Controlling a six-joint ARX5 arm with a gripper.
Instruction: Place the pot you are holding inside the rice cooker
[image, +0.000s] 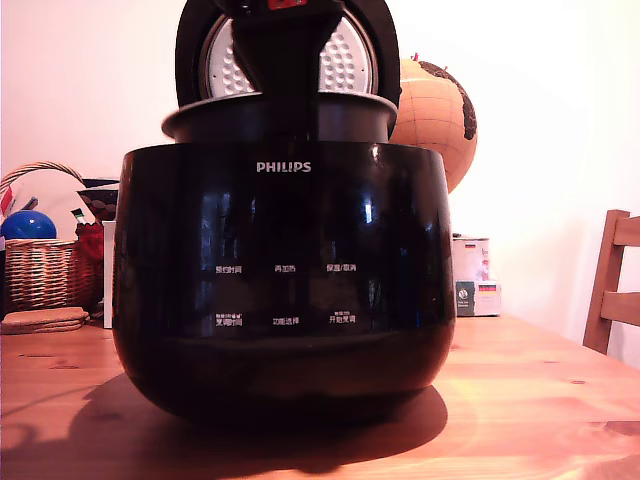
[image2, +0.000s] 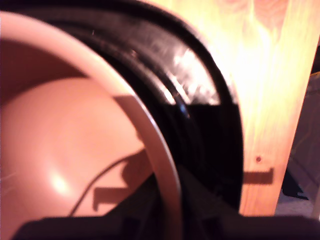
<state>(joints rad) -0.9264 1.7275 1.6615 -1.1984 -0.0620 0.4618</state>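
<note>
Over the open mouth of the rice cooker (image: 280, 300), your hand (image2: 170, 214) is clamped on the rim of the pot (image: 200, 118), which hangs slightly tilted and a little off centre, partly sunk in the well with its flared rim just proud, so what remains is to level and centre it, then lower it.

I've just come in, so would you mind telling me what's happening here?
The arm's end effector grips the rim of the pot and holds it in the mouth of the rice cooker on the wooden table. The pot is only partly in: its flared rim and upper wall show above the cooker's body. The lid stands open behind.
</note>
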